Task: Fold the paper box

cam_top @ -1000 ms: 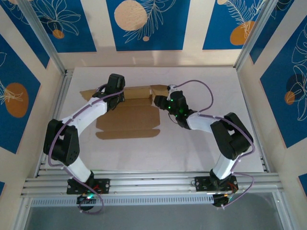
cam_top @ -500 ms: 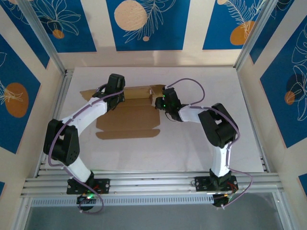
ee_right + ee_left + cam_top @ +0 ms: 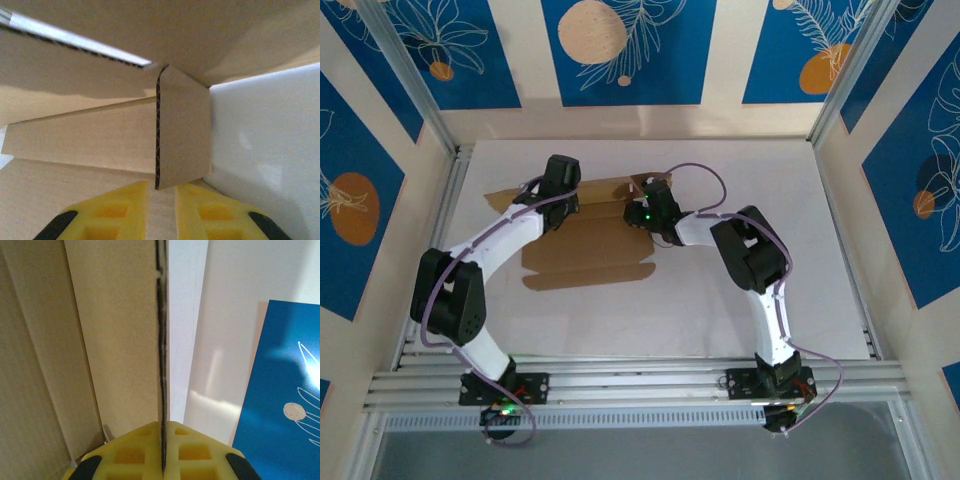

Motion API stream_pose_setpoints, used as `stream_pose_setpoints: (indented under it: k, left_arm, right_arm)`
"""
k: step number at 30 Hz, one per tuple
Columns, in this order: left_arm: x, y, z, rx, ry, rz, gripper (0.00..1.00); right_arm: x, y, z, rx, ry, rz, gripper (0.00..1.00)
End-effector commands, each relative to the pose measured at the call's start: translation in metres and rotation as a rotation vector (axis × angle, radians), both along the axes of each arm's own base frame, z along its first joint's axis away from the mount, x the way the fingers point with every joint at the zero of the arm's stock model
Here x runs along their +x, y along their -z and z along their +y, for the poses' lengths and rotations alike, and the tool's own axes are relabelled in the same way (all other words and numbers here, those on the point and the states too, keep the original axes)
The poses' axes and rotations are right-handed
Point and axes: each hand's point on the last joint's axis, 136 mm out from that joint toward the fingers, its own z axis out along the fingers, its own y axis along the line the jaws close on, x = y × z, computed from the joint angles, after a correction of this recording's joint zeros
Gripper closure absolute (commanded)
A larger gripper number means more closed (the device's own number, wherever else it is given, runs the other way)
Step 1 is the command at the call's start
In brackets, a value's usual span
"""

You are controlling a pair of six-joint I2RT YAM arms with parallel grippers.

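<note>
**Right arm swung in to the far-right corner; left clamp unchanged**

Right arm has swung inward over the last second. Its elbow now sits nearer the middle, and the right pincer (image 3: 632,205) has come up to the far-right corner of the paper box (image 3: 585,255). Left arm has not shifted.

Position: the box is a brown sheet lying mostly flat at the far middle of the tabletop (image 3: 720,310), between the two arms. Its far panel (image 3: 120,340) is raised on edge.

Pincers:
- Left pincer (image 3: 162,425) is closed on the top edge of the raised panel. The sheet runs straight out from between the yellow fingers (image 3: 132,455).
- Right pincer (image 3: 161,186) has its jaws a little apart, with a gap wider than the sheet is thick. A small end flap (image 3: 182,130) stands upright right at the mouth and does not look clamped.

Handling (judgement):
- Corrugated card, so light and stiff. It should bend readily only along the scored lines.
- Cut edges would crush under a hard squeeze.
- Matt surface, unlikely to slip in the pads.
- Best hold is a free edge close to a crease, as the left has it.
- For the flap, push on its face or take a light pinch at its free edge.

Room:
- The enclosure's back wall is near, just behind the raised panel, so there is little space to sweep there.
- Open tabletop lies to the right and on the near side.
- The two wrists are near each other along the far edge, so the right should keep to its own corner.
- Near flaps lie flat, not yet folded.
</note>
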Motion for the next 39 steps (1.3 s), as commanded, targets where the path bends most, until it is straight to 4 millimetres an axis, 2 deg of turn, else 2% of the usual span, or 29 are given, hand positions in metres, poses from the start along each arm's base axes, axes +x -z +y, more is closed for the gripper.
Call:
stream_pose_setpoints:
  k: [1, 4, 6, 9, 13, 17, 19, 24, 27, 31, 39]
  left_arm:
    - [-0.017, 0.032, -0.012, 0.009, 0.049, 0.102, 1.00]
    - [-0.018, 0.032, -0.011, 0.011, 0.047, 0.102, 1.00]
    - [-0.017, 0.031, -0.010, 0.012, 0.044, 0.101, 1.00]
    - [-0.017, 0.032, -0.008, 0.019, 0.041, 0.107, 1.00]
    - [-0.016, 0.032, -0.006, 0.025, 0.034, 0.115, 1.00]
    - [-0.014, 0.030, -0.006, 0.029, 0.032, 0.115, 1.00]
    - [-0.013, 0.028, -0.007, 0.028, 0.031, 0.114, 1.00]
    - [-0.014, 0.028, -0.007, 0.031, 0.035, 0.114, 1.00]
    - [-0.013, 0.029, -0.009, 0.024, 0.041, 0.113, 1.00]
    - [-0.013, 0.027, -0.011, 0.019, 0.045, 0.109, 1.00]
    - [-0.013, 0.029, -0.015, -0.004, 0.050, 0.112, 1.00]
  right_arm:
    - [0.007, -0.003, 0.013, 0.048, -0.024, 0.027, 0.76]
    - [0.009, 0.002, 0.012, 0.050, -0.015, 0.059, 0.76]
    - [0.007, -0.005, 0.010, 0.059, -0.015, 0.027, 0.75]
    - [0.001, -0.027, 0.009, 0.102, -0.055, -0.024, 0.71]
    - [-0.010, -0.050, -0.013, 0.063, -0.028, -0.118, 0.68]
    - [-0.014, -0.059, -0.034, 0.043, 0.046, -0.194, 0.67]
    - [-0.012, -0.062, -0.038, 0.056, 0.064, -0.215, 0.69]
    - [0.005, -0.052, -0.057, 0.029, 0.189, -0.164, 0.80]
    - [0.015, -0.040, -0.061, -0.019, 0.231, -0.109, 0.85]
    - [0.025, -0.029, -0.055, 0.019, 0.259, -0.061, 0.86]
    - [0.044, -0.020, -0.030, 0.355, 0.337, 0.008, 0.81]
